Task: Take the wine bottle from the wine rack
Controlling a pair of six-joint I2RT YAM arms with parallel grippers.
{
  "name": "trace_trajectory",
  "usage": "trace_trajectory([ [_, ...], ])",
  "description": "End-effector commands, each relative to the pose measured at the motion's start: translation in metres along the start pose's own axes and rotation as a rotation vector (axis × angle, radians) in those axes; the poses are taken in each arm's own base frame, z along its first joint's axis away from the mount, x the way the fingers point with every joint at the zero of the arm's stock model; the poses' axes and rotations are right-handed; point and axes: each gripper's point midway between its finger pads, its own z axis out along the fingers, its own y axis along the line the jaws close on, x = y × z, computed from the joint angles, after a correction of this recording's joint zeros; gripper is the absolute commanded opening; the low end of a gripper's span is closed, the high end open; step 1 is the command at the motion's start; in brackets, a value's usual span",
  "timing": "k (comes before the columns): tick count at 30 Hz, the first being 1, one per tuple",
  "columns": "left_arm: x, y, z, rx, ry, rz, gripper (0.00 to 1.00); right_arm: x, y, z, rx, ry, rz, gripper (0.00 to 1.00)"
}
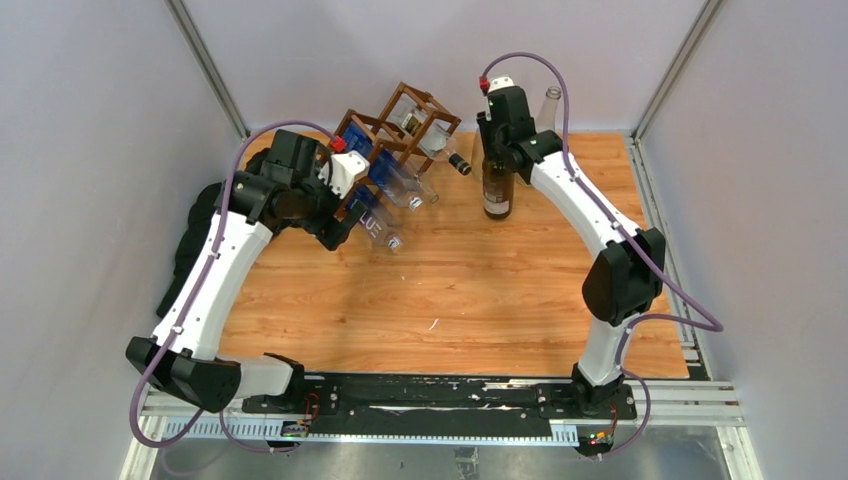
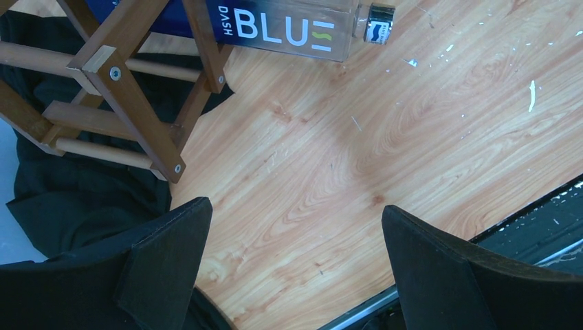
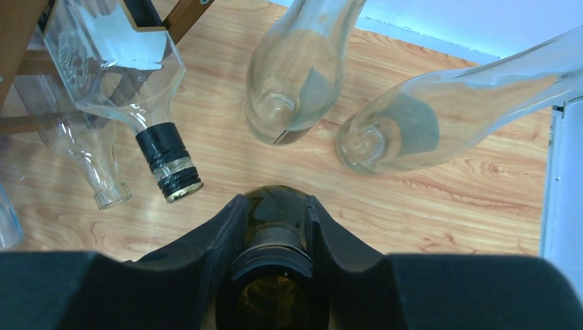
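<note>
Wine bottle (image 1: 497, 192) held just above the table (image 1: 450, 300), directly beneath the right gripper (image 3: 273, 206), neck pinched between its closed-in fingers. Clear of the wine rack (image 2: 130, 108), off to that gripper's left. Removal seemingly done; only setting down and letting go left. Left gripper (image 2: 294, 210) spread wide, empty, just short of the rack's end.
</note>
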Motion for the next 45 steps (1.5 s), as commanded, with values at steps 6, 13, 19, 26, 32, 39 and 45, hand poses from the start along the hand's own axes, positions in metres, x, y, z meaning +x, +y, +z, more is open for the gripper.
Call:
trace_trajectory([
  [6,-0.005,-0.001,-0.013,-0.004,-0.037,0.01,1.0,-0.042,-0.014,0.012,-0.01,-0.131,0.159,0.0],
  [13,-0.006,-0.001,-0.013,0.002,-0.042,0.013,1.0,-0.036,-0.011,0.024,-0.011,-0.141,0.158,0.0],
  [19,-0.008,-0.001,-0.012,0.007,-0.042,0.014,1.0,-0.032,-0.008,0.029,-0.014,-0.126,0.161,0.01],
  [26,-0.009,-0.001,-0.013,0.005,-0.045,0.017,1.0,-0.028,-0.015,0.026,0.013,-0.116,0.162,0.45],
  [32,-0.012,0.0,-0.015,0.001,-0.056,0.019,1.0,-0.045,-0.026,0.003,0.041,-0.151,0.18,0.86],
  [39,-0.021,0.006,-0.018,-0.011,-0.075,0.007,1.0,-0.066,-0.027,-0.059,-0.014,-0.213,0.286,0.94],
  [45,-0.022,0.013,-0.015,-0.019,-0.064,-0.011,1.0,-0.048,0.056,-0.098,-0.251,-0.195,0.21,0.95],
])
